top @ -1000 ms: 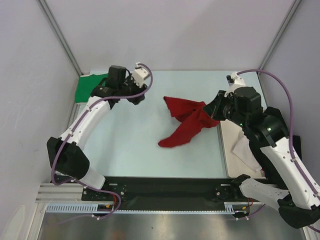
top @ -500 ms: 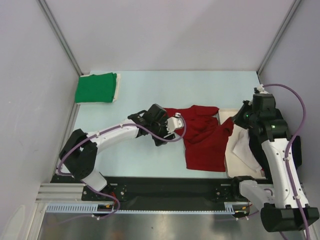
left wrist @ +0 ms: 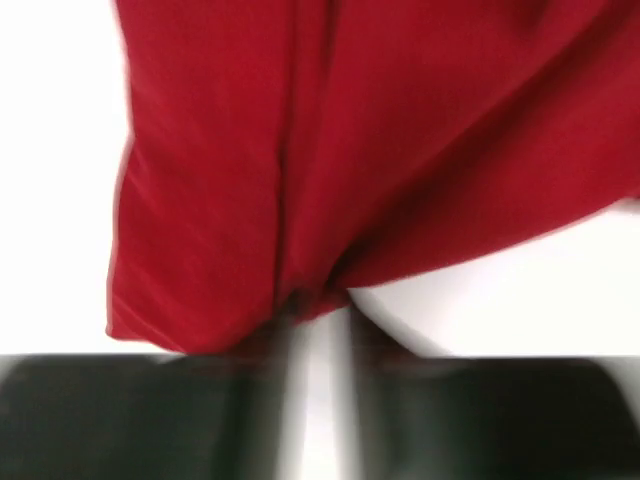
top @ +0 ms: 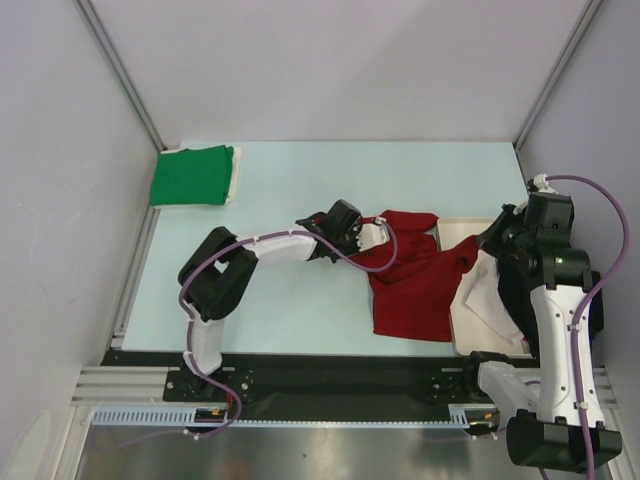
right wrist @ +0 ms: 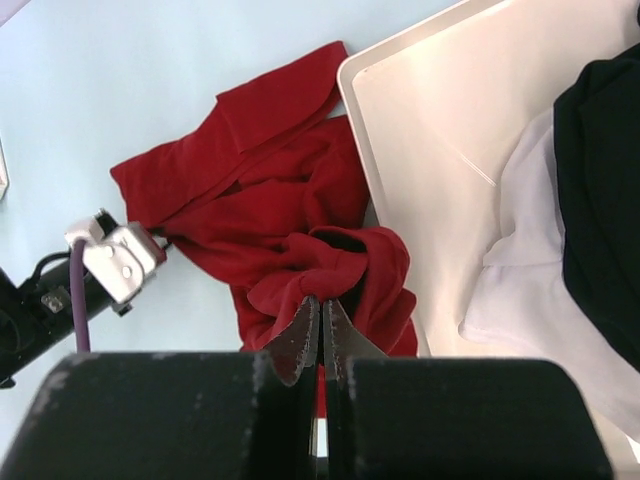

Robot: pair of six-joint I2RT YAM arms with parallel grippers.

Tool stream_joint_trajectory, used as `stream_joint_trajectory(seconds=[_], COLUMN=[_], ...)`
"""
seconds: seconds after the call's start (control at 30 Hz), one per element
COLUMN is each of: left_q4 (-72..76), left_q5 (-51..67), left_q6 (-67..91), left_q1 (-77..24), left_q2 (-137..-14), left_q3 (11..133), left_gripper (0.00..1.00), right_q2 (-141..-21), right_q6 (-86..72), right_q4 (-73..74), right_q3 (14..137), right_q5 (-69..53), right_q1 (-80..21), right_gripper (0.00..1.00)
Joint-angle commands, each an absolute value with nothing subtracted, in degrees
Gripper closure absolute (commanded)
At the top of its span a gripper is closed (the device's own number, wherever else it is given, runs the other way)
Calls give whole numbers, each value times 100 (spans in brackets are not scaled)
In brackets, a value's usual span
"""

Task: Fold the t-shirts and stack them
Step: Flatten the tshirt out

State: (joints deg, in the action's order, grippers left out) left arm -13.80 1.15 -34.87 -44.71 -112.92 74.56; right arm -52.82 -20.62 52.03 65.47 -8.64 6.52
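My right pincer (right wrist: 320, 318) was closed tight on a raised fold of the deep red t-shirt (top: 410, 280). Its tips were buried in the cloth just beside the left rim of the cream tray (right wrist: 440, 130). The shirt lay rumpled on the bench (top: 280, 300), right of middle, with one corner reaching over the tray's rim towards that pincer.

My left pincer (top: 378, 238) sat low at the shirt's far left edge. In my left wrist view the cloth gathered to a point between blurred fingers, and I could not tell whether they gripped it or stood apart.

The bright green t-shirt (top: 192, 176) lay folded flat in the far left corner of the bench, well apart from the red one. In the tray lay a black garment (right wrist: 600, 200) and a white cloth (right wrist: 520, 290), touching each other.
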Motion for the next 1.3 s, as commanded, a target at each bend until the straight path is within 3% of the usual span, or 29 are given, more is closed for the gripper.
stream_joint_trajectory(seconds=[0.0,0.03,0.17,0.5,0.63,0.73,0.97,1.2,1.27], left_q4=[-1196,-1178,-1335,-3758,-4709,-4905,-2677,-1275,-1326], left_q5=[158,158,27,-544,-738,-879,-914,-1704,-1836], left_q6=[-3499,-3402,-3130,-3243,-3322,-3427,-4122,-4263,-4184], left_q1=[-4500,-4483,-4333,-3516,-3402,-3314,-2594,-2171,-2171], left_q2=[-11444,-11391,-10724,-7070,-5856,-5669,-6765,-10065,-10693], left_q3=[7883,7866,7735,7242,7330,7181,6548,8362,8944], left_gripper=[94,100,100,99,100,100,100,99,74], right_q2=[-5265,-5239,-5168,-4747,-4606,-4509,-4842,-6168,-6737], right_q6=[-1916,-1907,-1784,-1661,-1862,-2117,-3146,-3348,-3418], right_q4=[5062,5062,5185,5466,5441,4995,3175,1724,1390], right_q3=[6837,6951,7503,8884,8869,8308,6568,6196,6266], right_q5=[-1098,-1238,-1503,-2048,-2319,-2715,-2831,-1356,-1082], right_q1=[703,703,703,510,422,422,326,-482,-588], right_gripper=[100,100,100,100,100,100,100,100,100])
